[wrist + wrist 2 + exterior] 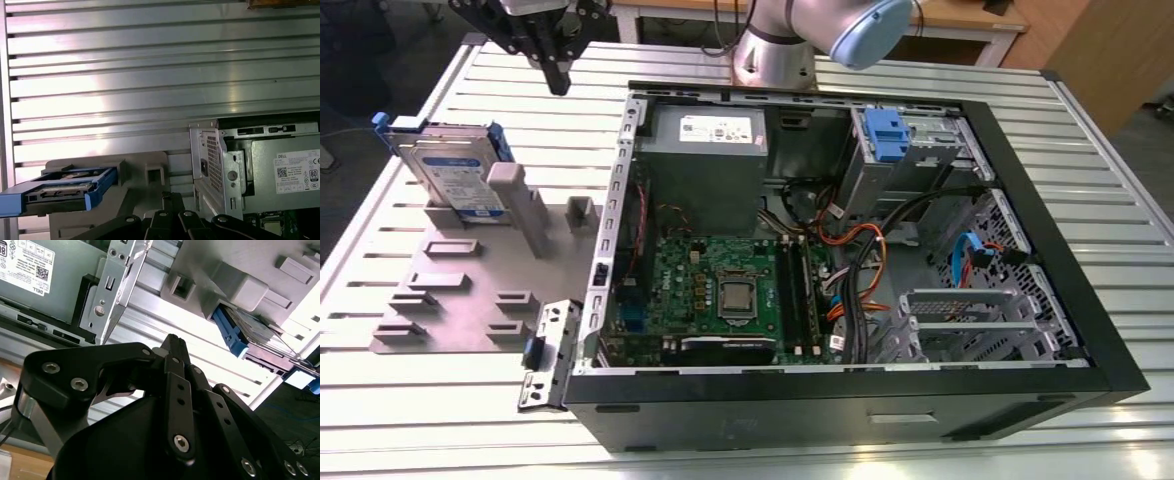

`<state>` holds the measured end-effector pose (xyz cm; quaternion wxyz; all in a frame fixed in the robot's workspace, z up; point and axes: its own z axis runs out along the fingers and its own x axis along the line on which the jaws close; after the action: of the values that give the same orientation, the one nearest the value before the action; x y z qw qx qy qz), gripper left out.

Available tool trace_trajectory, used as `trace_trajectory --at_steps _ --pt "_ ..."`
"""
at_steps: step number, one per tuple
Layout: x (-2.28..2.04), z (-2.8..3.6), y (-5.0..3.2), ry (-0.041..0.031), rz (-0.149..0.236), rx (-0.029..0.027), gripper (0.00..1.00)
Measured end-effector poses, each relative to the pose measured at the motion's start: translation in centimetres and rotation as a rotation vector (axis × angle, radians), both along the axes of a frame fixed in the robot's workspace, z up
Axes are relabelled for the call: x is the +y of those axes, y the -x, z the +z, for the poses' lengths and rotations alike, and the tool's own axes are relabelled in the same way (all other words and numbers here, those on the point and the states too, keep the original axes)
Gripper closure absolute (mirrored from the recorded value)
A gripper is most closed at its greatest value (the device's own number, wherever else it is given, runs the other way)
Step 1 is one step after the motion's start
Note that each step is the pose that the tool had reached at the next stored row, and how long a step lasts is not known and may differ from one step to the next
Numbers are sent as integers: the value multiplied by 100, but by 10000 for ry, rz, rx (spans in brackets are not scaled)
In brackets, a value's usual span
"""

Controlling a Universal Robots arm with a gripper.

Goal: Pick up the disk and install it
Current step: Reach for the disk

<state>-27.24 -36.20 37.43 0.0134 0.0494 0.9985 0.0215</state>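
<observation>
The claw, pressed together, is hovering at the disk's one o'clock; grasping cleanly is requiring a spread, centred approach.

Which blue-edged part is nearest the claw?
The disk, propped on edge in the grey holder outside the case, close to the claw. The blue tab sits farther off, inside the case.

Ribbed aluminium tabletop, glare across slats, wooden desk behind
</observation>
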Motion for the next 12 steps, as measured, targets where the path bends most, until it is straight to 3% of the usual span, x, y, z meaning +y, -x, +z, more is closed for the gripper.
trace_trajectory --at_steps 12 --pt "9 -46 220 0 -10 0 89"
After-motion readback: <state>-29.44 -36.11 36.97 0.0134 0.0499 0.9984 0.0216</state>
